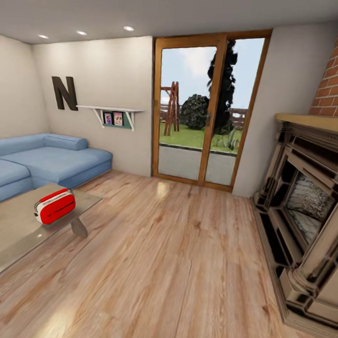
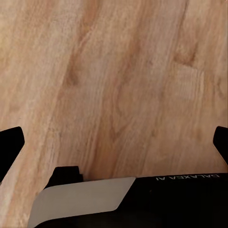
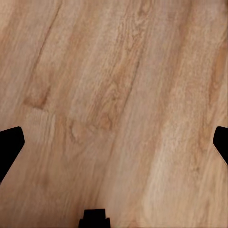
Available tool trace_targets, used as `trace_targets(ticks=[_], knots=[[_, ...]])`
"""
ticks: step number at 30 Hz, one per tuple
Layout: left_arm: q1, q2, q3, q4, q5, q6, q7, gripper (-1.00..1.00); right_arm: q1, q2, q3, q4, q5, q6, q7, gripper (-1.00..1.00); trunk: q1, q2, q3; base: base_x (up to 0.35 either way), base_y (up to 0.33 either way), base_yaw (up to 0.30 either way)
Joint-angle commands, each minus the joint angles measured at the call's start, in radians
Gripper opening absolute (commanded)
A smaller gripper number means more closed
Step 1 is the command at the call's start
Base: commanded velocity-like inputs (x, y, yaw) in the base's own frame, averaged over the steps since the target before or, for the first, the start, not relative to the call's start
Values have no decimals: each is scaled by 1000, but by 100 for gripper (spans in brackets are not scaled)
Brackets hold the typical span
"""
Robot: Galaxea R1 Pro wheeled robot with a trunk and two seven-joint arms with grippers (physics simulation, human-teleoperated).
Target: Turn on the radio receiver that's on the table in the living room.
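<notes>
The radio (image 1: pixel 55 206) stands near the far end of the table (image 1: pixel 15 229), at the head view's left, with the blue sofa (image 1: pixel 44 161) just behind. Bare plank floor (image 1: pixel 173 259) runs open to the glass door (image 1: pixel 205 111); the fireplace (image 1: pixel 306 217) lines the right side. Left gripper (image 2: pixel 114 142) and right gripper (image 3: pixel 114 145) hang over floor, fingers spread wide, holding nothing.

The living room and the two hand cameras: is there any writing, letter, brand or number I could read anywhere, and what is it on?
"N": a big dark letter mounted on the wall above the blue sofa.
"GALAXEA AI": white print, seen upside down, on the robot's black body in the left wrist view.
Two small framed pictures on the wall shelf: too small to read.
The radio receiver on the table: no readable label.
</notes>
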Motion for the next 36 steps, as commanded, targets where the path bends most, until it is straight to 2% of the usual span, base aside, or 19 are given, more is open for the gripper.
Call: trace_targets(ticks=[1,36], knots=[[0,0,-1,-1,-1,-2,0,100,0,0,0,0,2,-1,-1,100,1,0,-1,326,-71,0],[0,2,1,-2,-3,-1,5,100,0,2,5,0,14,-1,9,100,1,0,-1,326,-9,12]])
